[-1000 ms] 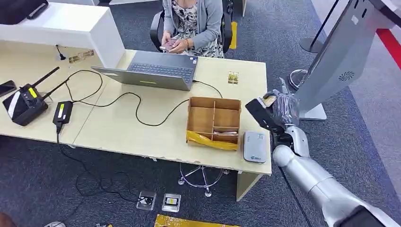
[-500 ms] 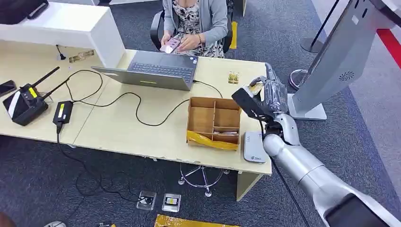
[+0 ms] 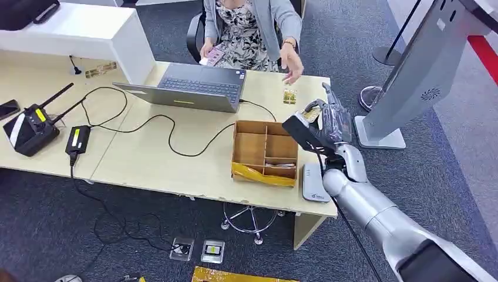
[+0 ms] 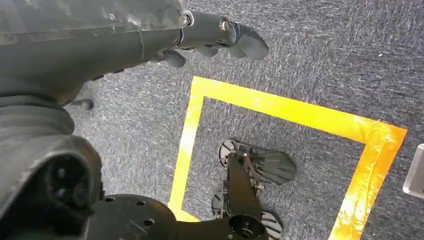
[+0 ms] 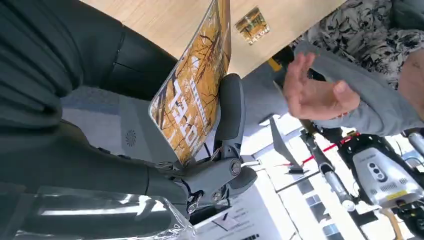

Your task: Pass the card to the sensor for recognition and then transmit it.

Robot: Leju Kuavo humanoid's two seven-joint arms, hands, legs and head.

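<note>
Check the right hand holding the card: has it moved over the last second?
Yes. The right hand with the card has moved from beside the desk's edge inward, closer to the cardboard box and over the desk.

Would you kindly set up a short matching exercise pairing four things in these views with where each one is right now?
Things:
1. card
2. card reader
3. laptop
4. cardboard box

Places:
A. open on the desk in front of the seated person
B. held upright in the right robot hand
C. flat at the desk's near corner, beside the box
D. on the desk between the laptop and the card reader

Pairs: 1-B, 2-C, 3-A, 4-D
</note>
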